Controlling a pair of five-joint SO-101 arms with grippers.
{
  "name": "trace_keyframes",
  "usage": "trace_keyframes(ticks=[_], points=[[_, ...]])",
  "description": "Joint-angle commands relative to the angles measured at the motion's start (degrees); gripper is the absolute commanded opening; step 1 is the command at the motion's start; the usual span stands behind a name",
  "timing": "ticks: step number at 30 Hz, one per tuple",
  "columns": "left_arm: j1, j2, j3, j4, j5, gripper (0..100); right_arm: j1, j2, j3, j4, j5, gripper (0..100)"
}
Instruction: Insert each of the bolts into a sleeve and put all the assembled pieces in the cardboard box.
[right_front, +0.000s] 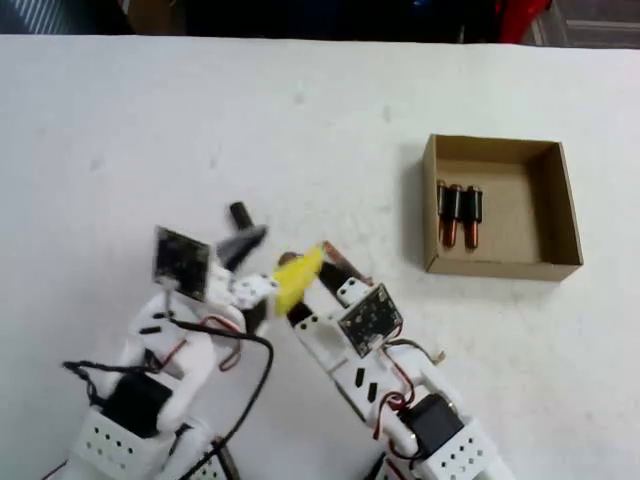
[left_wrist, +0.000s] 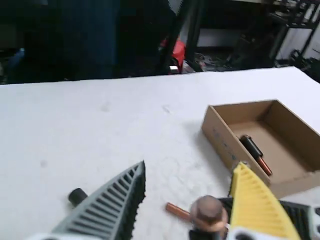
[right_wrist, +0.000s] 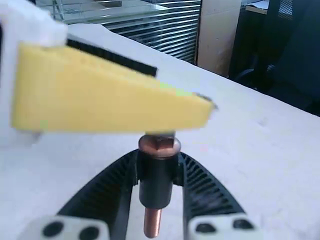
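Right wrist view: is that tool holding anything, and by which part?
Yes. The right tool grips the black sleeve by its sides between its two black fingers, with a copper bolt running through it.

The right gripper (right_wrist: 157, 167) pinches a sleeve (right_wrist: 156, 187) — bolt (right_wrist: 159, 145) inside — beneath a yellow finger (right_wrist: 100, 95).

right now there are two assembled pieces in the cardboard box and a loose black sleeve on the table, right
Not quite: the cardboard box holds three assembled pieces, not two, as the high view shows. The rest stands: a loose black sleeve lies on the table.
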Motion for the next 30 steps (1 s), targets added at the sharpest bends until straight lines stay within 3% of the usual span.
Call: trace_keyframes(ticks=[1,3,6,9,12,18,30], points=[[-7.0,-0.6,-4.8,-1.5,0.2,29,2.7,-0.7,0.4,-0.3,0.8,1.7],[-10.1,-0.6,-6.0,-1.5,0.2,26,3.5,-0.7,0.4,-0.3,0.8,1.7],[-14.1,-0.6,-7.8,-1.5,-0.2,14,4.4,-0.7,0.4,-0.3,0.8,1.7],[-17.4,-0.6,-8.6,-1.5,-6.4,1,5.1,-0.7,0.4,-0.3,0.8,1.7],[-20.1,-0.6,-6.8,-1.2,-11.3,7,5.6,-0.7,0.4,-0.3,0.8,1.7],[-24.9,-0.6,-1.3,-1.1,-11.6,2,5.7,-0.7,0.4,0.9,0.8,1.7],[-24.7,-0.6,7.8,-1.1,-11.6,2,6.2,-0.7,0.4,2.2,0.8,1.7]])
